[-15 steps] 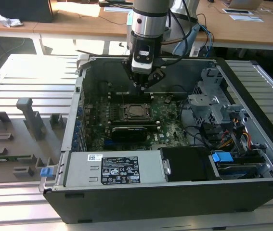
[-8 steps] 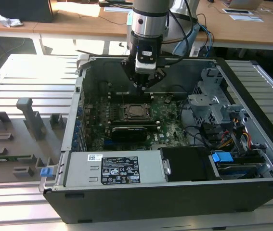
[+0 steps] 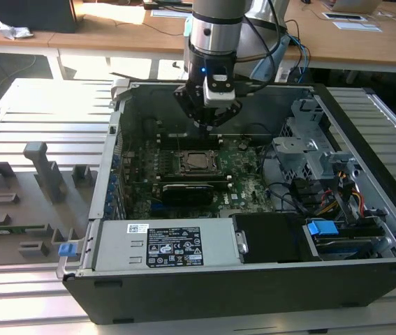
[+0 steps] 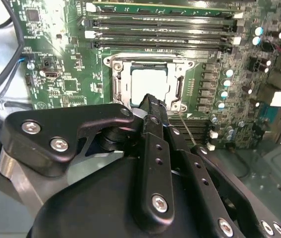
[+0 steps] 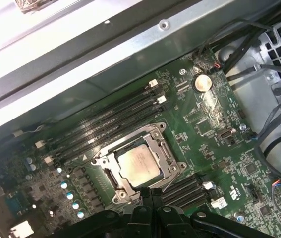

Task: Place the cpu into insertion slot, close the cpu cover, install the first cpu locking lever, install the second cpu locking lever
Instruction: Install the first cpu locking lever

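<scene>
In the exterior view, the end effector [image 3: 209,120] hangs inside the open computer case [image 3: 184,286] on the slatted tabletop [image 3: 37,105], above the motherboard and just behind the cpu [image 3: 196,161].

In the second wrist view, its fingers [image 4: 152,106] are drawn narrow with nothing between them, their tips at the edge of the cpu cover [image 4: 180,87].

In the first wrist view, the cpu sits in the insertion slot [image 5: 110,174], with the cover lying flat and framing it beside the memory slots [image 5: 110,119].
</scene>
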`<action>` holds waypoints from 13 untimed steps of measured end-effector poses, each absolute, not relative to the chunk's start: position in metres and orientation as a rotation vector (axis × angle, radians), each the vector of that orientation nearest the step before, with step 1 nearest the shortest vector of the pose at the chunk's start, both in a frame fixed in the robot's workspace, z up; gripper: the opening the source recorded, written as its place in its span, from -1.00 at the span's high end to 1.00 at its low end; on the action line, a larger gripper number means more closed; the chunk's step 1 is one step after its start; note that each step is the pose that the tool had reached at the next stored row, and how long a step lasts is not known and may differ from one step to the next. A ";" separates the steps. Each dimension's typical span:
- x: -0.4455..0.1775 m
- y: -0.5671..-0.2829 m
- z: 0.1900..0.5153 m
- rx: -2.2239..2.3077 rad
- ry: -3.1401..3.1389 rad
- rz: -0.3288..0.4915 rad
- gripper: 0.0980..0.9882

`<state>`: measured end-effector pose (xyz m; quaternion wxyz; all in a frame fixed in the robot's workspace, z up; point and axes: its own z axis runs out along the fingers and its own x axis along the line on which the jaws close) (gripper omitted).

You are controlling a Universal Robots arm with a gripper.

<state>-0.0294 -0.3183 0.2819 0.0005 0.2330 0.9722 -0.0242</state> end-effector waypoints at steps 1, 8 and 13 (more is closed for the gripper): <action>-0.029 -0.318 0.282 0.716 3.057 -0.076 0.98; -0.029 -0.318 0.282 0.544 3.089 -0.076 0.98; -0.029 -0.318 0.282 0.440 3.104 -0.075 0.98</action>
